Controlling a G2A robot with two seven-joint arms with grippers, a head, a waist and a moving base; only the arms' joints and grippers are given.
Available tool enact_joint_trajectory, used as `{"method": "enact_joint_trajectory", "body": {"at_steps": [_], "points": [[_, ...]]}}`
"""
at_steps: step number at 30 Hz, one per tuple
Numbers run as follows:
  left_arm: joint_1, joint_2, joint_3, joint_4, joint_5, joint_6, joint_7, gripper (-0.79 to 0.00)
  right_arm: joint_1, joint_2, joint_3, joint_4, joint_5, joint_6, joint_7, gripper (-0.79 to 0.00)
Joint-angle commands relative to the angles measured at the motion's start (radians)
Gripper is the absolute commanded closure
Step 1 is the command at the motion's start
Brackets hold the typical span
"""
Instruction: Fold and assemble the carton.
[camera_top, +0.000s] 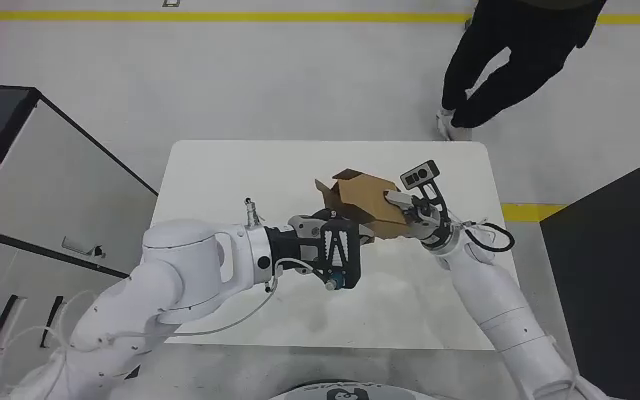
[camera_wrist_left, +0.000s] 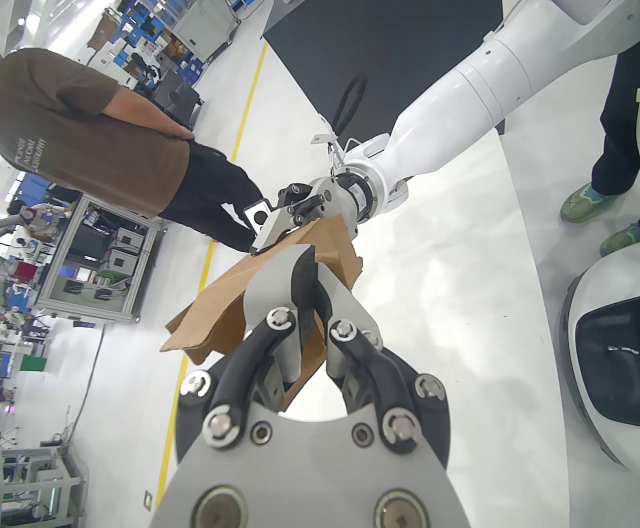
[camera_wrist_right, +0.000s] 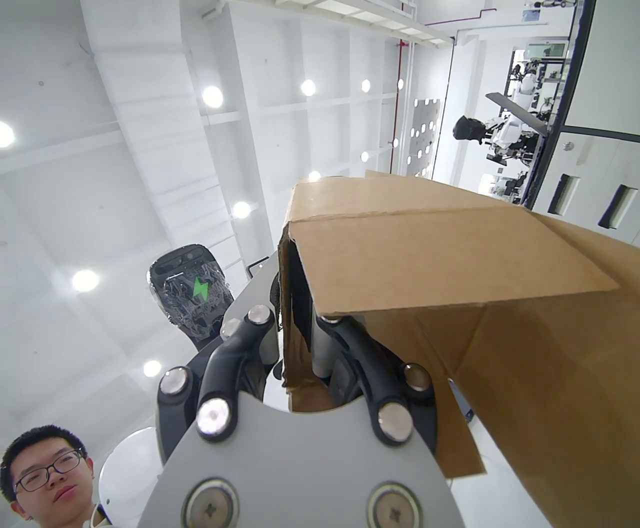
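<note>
Pincer status, both arms: clamped on cardboard, each with a thin wall of the carton (camera_top: 372, 198) pinched between fingers drawn almost together.

Bench (camera_top: 230, 180): white, lying beneath the carton, which is over the far middle part of the bench, a little right of centre, short of its edge. Whether the carton's underside touches the bench cannot be told.

Carton: brown corrugated board, partly erected, tilted, spanning the gap between the two arms. Loose flaps (camera_top: 326, 190) splay outward at its left end. A folded flap (camera_wrist_right: 440, 265) lies across the opening at the end nearest the right arm, with more loose board beside it.

Left pincer (camera_wrist_left: 304, 272): at the carton's left end, gripping the edge of a panel, with cardboard passing between the pads.

Right pincer (camera_wrist_right: 295, 320): at the carton's opposite end, gripping an edge of the side wall just beside the folded flap.

Separation: the two pincers are near each other but apart, with the carton between them
</note>
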Motion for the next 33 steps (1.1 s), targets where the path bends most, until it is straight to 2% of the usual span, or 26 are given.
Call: {"method": "enact_joint_trajectory", "body": {"at_steps": [1, 16, 33], "points": [[-0.001, -0.001, 0.004, 0.000, 0.004, 0.004, -0.003, 0.000, -0.002, -0.001, 0.001, -0.001, 0.001, 0.001, 0.002, 0.000], [-0.003, 0.002, -0.026, 0.000, -0.016, -0.001, -0.001, 0.000, -0.007, -0.006, 0.024, 0.002, -0.006, 0.010, -0.006, 0.000], [-0.030, -0.002, 0.016, 0.000, 0.000, -0.036, 0.007, 0.000, -0.011, -0.013, 0.027, -0.002, -0.020, 0.037, -0.032, 0.000]]}}
